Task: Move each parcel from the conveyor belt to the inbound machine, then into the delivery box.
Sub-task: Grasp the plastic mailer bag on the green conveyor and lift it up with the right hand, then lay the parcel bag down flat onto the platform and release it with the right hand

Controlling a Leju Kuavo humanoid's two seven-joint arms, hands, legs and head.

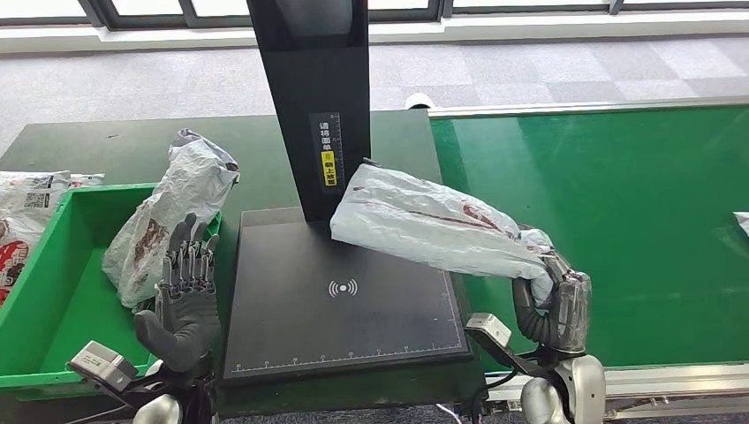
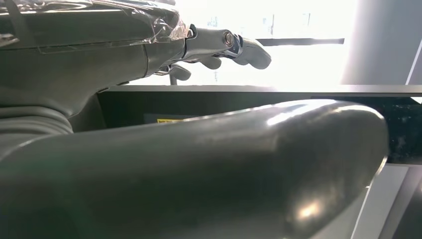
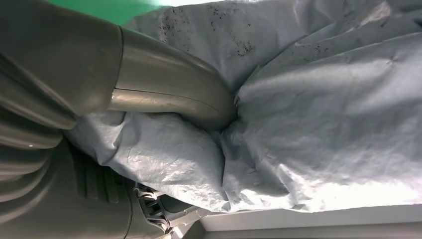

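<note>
Nearest to us, our left hand [image 1: 184, 296] is raised at the near left corner of the flat black scanning platform [image 1: 340, 305] of the inbound machine, palm up, fingers apart and grasping nothing; in the left wrist view the same hand [image 2: 219, 45] reaches out with its fingers extended and nothing between them. On the other side, our right hand [image 1: 555, 296] stands at the near right corner of that platform, fingers clenched around the end of a long pale grey crumpled plastic parcel [image 1: 433, 225]. The right wrist view shows the thick grey thumb [image 3: 169, 94] pressed deep into the wrinkled grey plastic [image 3: 323, 114].

That parcel stretches from our right hand up and to the left, held above the platform's far right part, its far end just in front of the machine's tall black upright column [image 1: 313, 97], which carries a yellow label.

To the left sits the green plastic delivery box [image 1: 53, 291]. A 2nd grey plastic parcel with red print [image 1: 168, 216] leans over the box's right wall, partly inside. More white bags with printed labels [image 1: 31, 199] lie at the box's far left edge.

To the right runs the green conveyor belt [image 1: 618, 194], with a small pale scrap [image 1: 742, 221] at the picture's right edge. Beyond lie grey carpet tiles [image 1: 530, 71].
</note>
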